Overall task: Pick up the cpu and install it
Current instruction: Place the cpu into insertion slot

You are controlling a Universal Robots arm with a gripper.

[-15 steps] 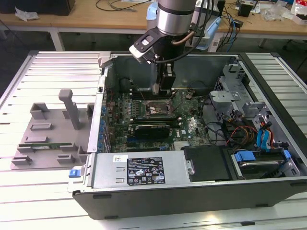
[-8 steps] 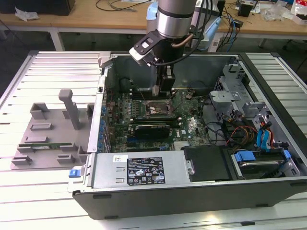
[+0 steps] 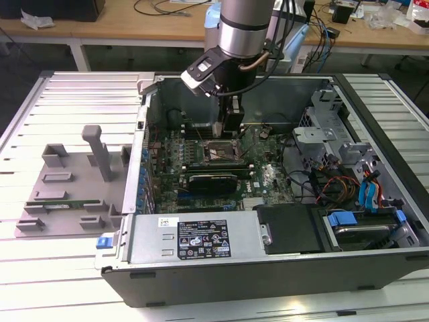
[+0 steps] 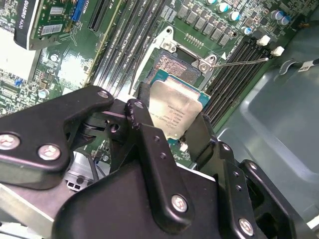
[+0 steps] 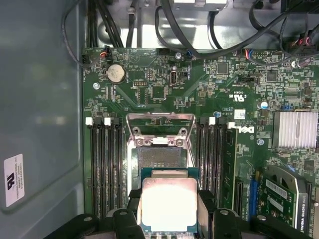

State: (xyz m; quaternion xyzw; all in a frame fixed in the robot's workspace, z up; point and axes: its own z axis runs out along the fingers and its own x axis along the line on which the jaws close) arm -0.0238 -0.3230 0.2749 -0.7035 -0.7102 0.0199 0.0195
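White slatted table [image 3: 67,87] holds an open computer case [image 3: 268,275]. Inside the case, the gripper [image 3: 228,131] pinches the cpu [image 5: 169,201] by two sides, shiny face up. The cpu is over the near part of the open socket [image 5: 160,157]; I cannot tell if they touch. Just past the socket, its metal lid [image 5: 159,119] is flipped back. Long black slots [image 5: 104,164] run along both sides of the gripper. Farther off lies a round silver battery [image 5: 115,73].

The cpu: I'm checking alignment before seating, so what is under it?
The gripper holds the cpu over the open socket; part of the socket shows past the chip's edge, and the rest is covered.
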